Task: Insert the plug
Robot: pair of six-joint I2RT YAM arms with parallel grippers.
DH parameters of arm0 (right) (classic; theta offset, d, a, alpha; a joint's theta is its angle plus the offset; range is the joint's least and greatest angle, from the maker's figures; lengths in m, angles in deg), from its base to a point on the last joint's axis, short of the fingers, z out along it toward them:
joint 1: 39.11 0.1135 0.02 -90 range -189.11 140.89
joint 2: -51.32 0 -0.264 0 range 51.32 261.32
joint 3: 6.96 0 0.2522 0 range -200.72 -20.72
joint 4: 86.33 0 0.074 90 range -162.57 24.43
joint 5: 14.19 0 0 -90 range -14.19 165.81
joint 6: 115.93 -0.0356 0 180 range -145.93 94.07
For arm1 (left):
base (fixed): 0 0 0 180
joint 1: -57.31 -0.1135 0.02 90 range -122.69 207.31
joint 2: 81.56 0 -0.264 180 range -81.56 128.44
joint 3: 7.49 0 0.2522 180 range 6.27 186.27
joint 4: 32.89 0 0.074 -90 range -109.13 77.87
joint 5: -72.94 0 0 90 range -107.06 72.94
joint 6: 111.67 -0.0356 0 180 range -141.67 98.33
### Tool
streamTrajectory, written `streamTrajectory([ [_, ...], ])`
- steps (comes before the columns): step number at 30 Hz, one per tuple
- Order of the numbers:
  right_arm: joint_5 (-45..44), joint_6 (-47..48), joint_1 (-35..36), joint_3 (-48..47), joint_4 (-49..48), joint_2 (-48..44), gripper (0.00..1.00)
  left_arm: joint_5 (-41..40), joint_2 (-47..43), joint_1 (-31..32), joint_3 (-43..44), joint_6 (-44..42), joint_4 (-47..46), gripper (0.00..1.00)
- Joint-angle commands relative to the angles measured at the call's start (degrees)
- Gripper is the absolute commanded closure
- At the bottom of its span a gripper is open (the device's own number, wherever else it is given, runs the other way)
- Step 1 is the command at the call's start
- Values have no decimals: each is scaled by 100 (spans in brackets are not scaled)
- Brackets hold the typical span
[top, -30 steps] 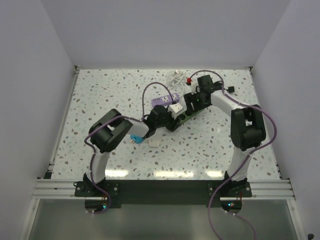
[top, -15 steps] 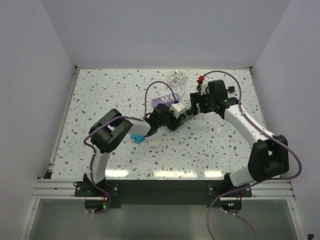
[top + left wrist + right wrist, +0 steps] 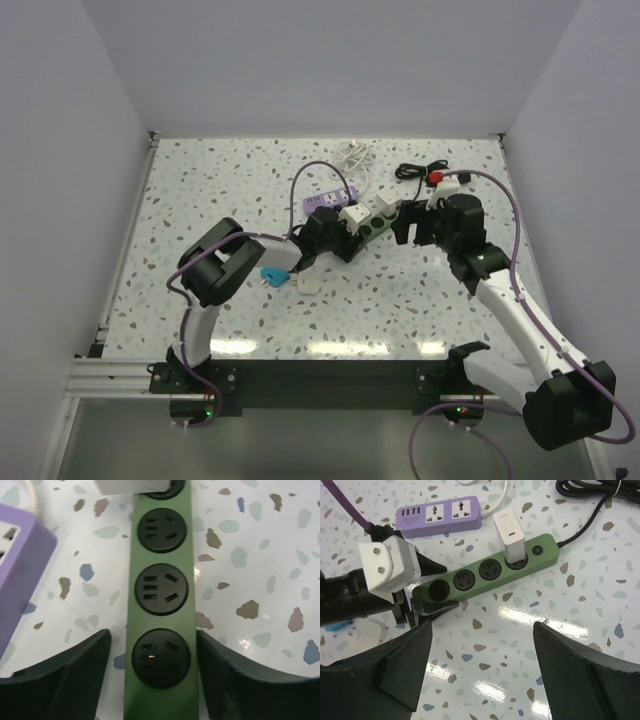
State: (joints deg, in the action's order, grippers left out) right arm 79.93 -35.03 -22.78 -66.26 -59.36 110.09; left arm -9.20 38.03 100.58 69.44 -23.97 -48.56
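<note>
The green power strip [image 3: 378, 222] lies slantwise mid-table, with several round black sockets [image 3: 161, 556]. A white plug block [image 3: 510, 530] stands upright in the socket beside the strip's switch; in the top view [image 3: 386, 206] it sits at the strip's far end. My left gripper [image 3: 152, 640] is open. Its jaws stand either side of the strip's near end; the right finger [image 3: 220, 670] is against the strip's edge, and a strip of table shows on the left side. My right gripper [image 3: 482, 650] is open and empty, above bare table to the right of the strip [image 3: 408, 222].
A purple power strip [image 3: 325, 200] lies just behind the green one and also shows in the right wrist view [image 3: 440, 514]. A blue plug [image 3: 270, 275] and a white plug [image 3: 308, 285] lie near the left arm. A coiled black cord [image 3: 415, 171] and a white cable [image 3: 352, 152] lie at the back.
My right gripper has let go of the white plug block and risen well above the table. The block stays in its socket. The left arm has not moved.
</note>
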Motion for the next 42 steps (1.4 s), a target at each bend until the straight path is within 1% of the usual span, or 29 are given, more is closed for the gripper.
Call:
streamTrajectory([
  [1,203,-206,27,107,-486,-198,15,-768,-470,-187,-384,-95,43,21],
  [4,291,-241,80,186,-557,-356,15,-768,-848,-187,-726,-68,-124,11],
  [6,317,-250,150,229,-592,-435,15,-768,-1077,-187,-912,-51,-273,0],
  [9,300,-241,351,230,-557,-506,16,-602,-1560,-187,-1237,-24,-317,0],
  [10,256,-241,440,256,-583,-558,16,-575,-1875,-187,-1473,37,-344,0],
  [12,186,-232,834,343,-731,-550,16,-470,-2236,-187,-1781,81,-519,0],
  [13,107,-197,993,370,-776,-446,16,-443,-2595,-187,-2052,133,-537,0],
  [14,124,-136,1255,405,-855,-384,16,-530,-2773,-187,-2159,169,-511,0],
  [15,194,-31,1353,545,-1177,-279,16,-627,-2948,-187,-2274,178,-346,0],
  [16,368,48,1415,616,-1294,-165,16,-758,-3333,-187,-2510,500,-248,0],
  [17,753,110,1459,686,-1547,106,16,-1151,-3511,-196,-2651,634,-204,0],
  [18,983,267,1486,817,-1924,240,16,-1338,-3704,-196,-2792,800,-73,0],
  [19,1125,364,1495,862,-2093,380,16,-1496,-4054,-257,-3072,1167,-28,0],
  [20,1361,444,1530,880,-2216,660,16,-1724,-4232,-301,-3214,1362,25,0],
  [22,1503,742,1618,854,-2437,916,16,-1884,-4679,-441,-3538,1810,227,0],
  [24,1688,1119,1863,862,-2718,1242,16,-2051,-4962,-520,-3724,2023,376,0],
  [26,1741,1314,2135,819,-2815,1462,16,-2034,-5348,-696,-3961,2313,455,0],
  [28,1733,1595,2285,687,-2833,1874,16,-1938,-5708,-846,-4198,2558,482,0],
  [29,1689,1753,2443,652,-2868,2006,17,-1894,-5814,-898,-4252,2621,517,0],
  [32,1732,1929,2584,608,-3052,2350,17,-1718,-6061,-1039,-4314,2753,710,0],
  [34,1785,2123,2620,608,-3088,2534,17,-1656,-6184,-1066,-4323,2797,807,0],
  [39,1926,2422,2682,564,-3334,2921,17,-1217,-6474,-1118,-4393,2894,807,0],
  [42,1882,2571,2752,476,-3343,3150,17,-1050,-6562,-1127,-4446,2929,807,0],
])
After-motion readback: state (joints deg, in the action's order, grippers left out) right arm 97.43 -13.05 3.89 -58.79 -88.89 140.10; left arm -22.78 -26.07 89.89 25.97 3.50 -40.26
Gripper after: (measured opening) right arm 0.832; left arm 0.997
